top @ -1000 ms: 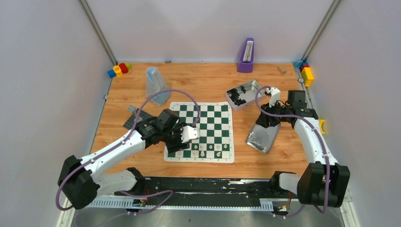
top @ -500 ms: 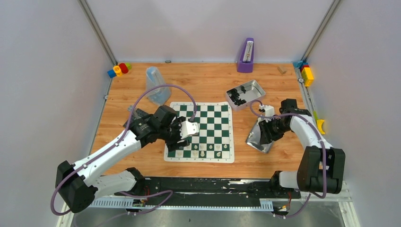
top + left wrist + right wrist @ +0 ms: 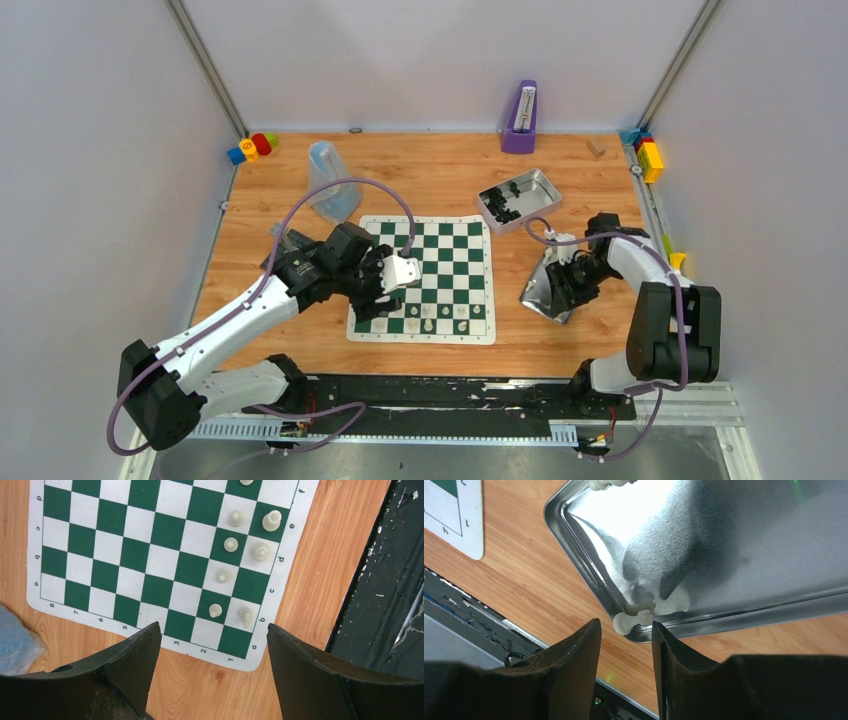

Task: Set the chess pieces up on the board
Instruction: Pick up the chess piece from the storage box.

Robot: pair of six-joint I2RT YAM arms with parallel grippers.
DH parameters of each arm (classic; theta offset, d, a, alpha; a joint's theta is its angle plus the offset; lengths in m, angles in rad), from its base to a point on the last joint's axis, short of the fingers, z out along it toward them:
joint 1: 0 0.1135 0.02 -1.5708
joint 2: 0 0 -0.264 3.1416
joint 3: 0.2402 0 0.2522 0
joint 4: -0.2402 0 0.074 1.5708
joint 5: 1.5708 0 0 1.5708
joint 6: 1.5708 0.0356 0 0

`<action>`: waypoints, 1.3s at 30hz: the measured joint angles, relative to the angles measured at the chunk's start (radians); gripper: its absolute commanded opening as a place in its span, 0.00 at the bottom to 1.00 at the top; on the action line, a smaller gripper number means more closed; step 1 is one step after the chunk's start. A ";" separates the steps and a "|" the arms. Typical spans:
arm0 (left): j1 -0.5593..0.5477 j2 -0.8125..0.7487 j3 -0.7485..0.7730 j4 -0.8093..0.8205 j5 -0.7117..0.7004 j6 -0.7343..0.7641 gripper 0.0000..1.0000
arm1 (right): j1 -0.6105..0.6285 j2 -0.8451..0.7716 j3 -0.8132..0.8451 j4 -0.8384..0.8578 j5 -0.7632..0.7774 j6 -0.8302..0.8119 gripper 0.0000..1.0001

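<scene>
The board [image 3: 452, 262] [image 3: 150, 555] lies flat in the middle of the table. Several cream-white chess pieces [image 3: 224, 575] [image 3: 428, 325] stand on its two near rows, among them one [image 3: 215, 610] by the corner. My left gripper [image 3: 388, 290] [image 3: 213, 626] hovers over the board's near left corner, jaws wide open and empty. My right gripper [image 3: 568, 283] [image 3: 625, 625] is low over a shiny metal tray [image 3: 548, 292] [image 3: 724, 555]. Its jaws are open, with a white piece [image 3: 631, 619] lying on the tray's corner rim just beyond the fingertips, not gripped.
A small tin [image 3: 517, 198] of black pieces sits behind the tray. A blue plastic bag [image 3: 328, 180] and a dark grey plate [image 3: 288, 248] lie left of the board. A purple object [image 3: 520, 118] and coloured blocks [image 3: 250, 147] [image 3: 648, 155] line the back. A black rail [image 3: 380, 580] runs along the near edge.
My left jaws have spread wider and the gripper has risen slightly. My right gripper has swung down from near the tin to the tray's near corner.
</scene>
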 measured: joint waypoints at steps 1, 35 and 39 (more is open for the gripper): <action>0.000 0.000 0.000 0.000 0.000 0.000 0.86 | 0.000 0.006 0.000 0.000 0.004 0.002 0.42; 0.000 0.000 0.000 0.000 0.000 0.000 0.87 | 0.000 0.156 0.046 -0.019 0.031 0.039 0.24; 0.000 0.000 0.000 0.000 0.000 0.000 0.88 | 0.000 0.161 0.050 -0.019 0.031 0.044 0.24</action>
